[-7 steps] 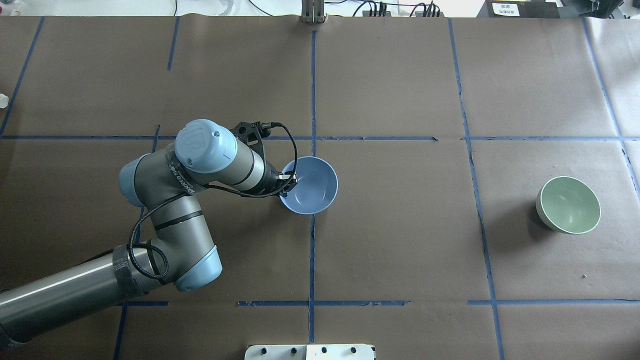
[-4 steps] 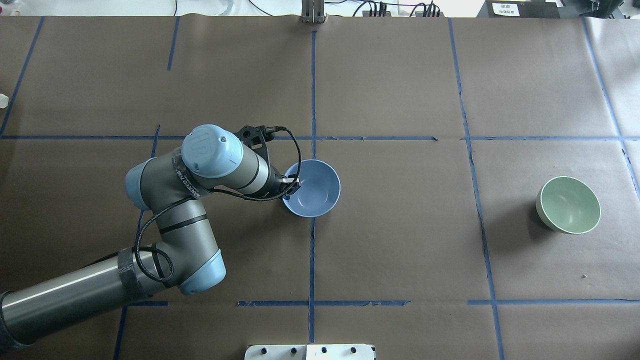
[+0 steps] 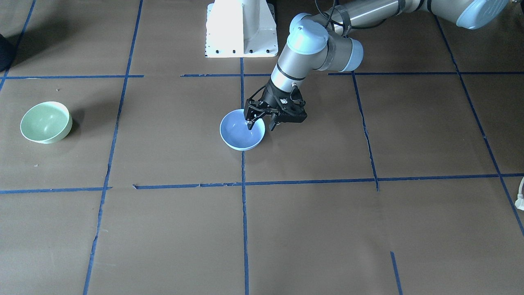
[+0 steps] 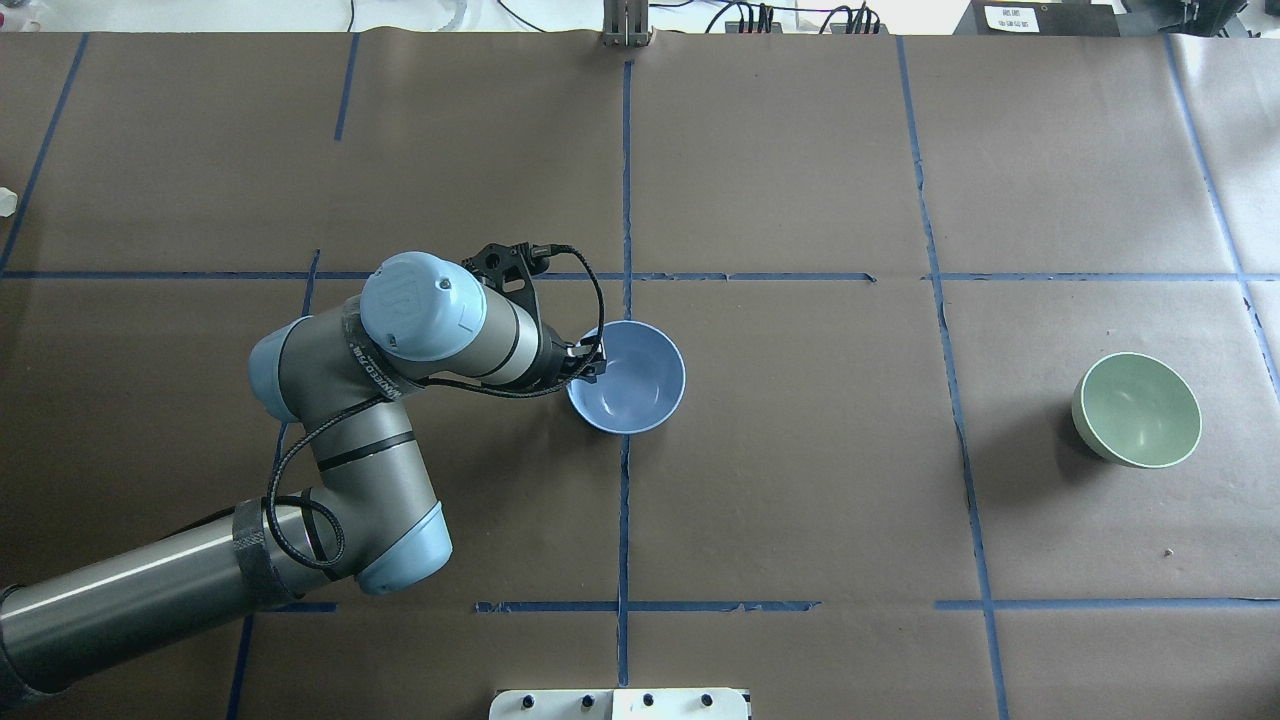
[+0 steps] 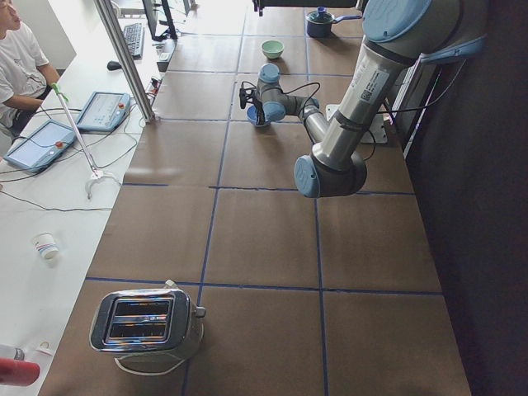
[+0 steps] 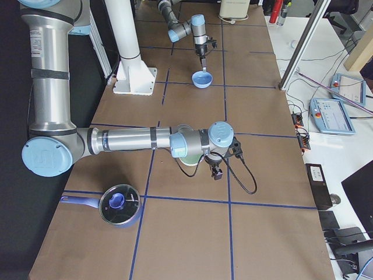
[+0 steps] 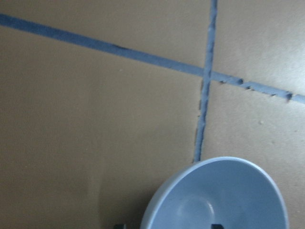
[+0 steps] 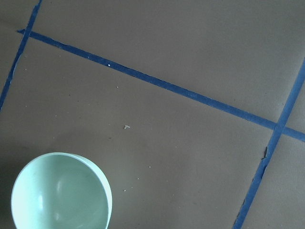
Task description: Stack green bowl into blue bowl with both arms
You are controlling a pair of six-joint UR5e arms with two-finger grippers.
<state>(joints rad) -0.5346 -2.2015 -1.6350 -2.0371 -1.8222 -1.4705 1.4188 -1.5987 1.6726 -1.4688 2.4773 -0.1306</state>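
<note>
Brown paper covered your table [image 4: 800, 480], crossed by blue tape lines [image 4: 623, 520]. From the overhead camera, the blue bowl [image 4: 635, 380] stood mouth-up near the middle, over the central tape line. Your left arm [image 4: 400, 330] reached in from 8 o'clock, and the left gripper [image 3: 261, 123] sat at the bowl's 9 o'clock rim. Its jaws stood apart and straddled the wall, one tip inside the bowl and the other outside. Your left wrist camera showed two dark tips wide apart at its bottom edge, with the rim between them. The green bowl [image 4: 1140, 410] stood upright at 3 o'clock from the blue one, well apart from it. Your right arm [image 6: 128, 140] showed only from the table's right end, with the right gripper [image 6: 216, 173] pointing down near the green bowl. That claw was spread wide.
</note>
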